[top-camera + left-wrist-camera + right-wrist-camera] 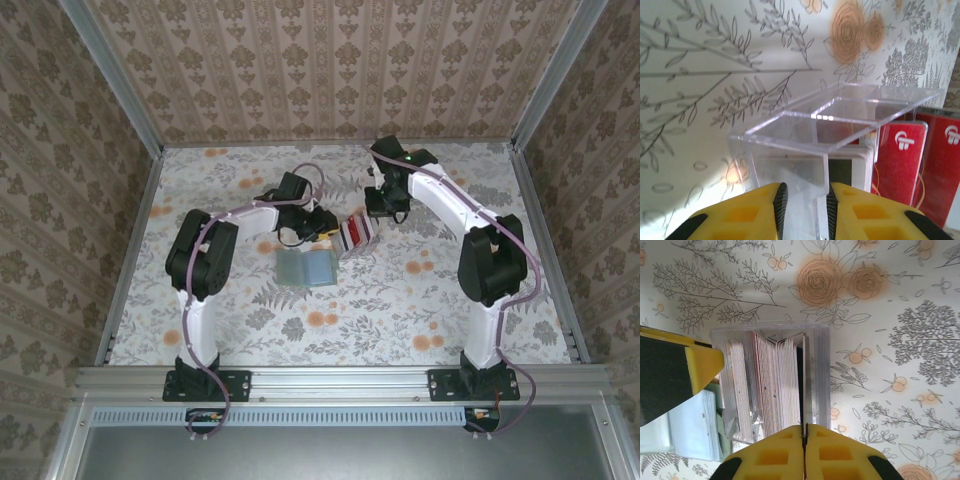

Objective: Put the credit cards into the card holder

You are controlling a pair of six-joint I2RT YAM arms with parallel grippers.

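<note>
The task is at its beginning. All the credit cards (770, 385) stand on edge in a row inside a clear box (822, 370), which sits near the middle of the counter (420, 310). I see no card in the card holder (307, 267) yet. The holder lies flat on the counter, just to the near left of the box, and it seems to lie open, with pale plastic pockets showing.

The left jaws are not yet grasping the clear box: in the left wrist view the yellow fingers (745, 215) are part open around a transparent wall of it, and red cards (902, 160) show behind the plastic on the right. My judgement is that this grip will keep the box steady.

The right jaws are clenched from above on the upper edge of one dark card (803, 375) at the right end of the row, next to the box wall. The card is not yet lifted out.

What is left is almost everything: to pull this card out, to bring it to the holder, to slide it in, and then to do the same for the other cards.
</note>
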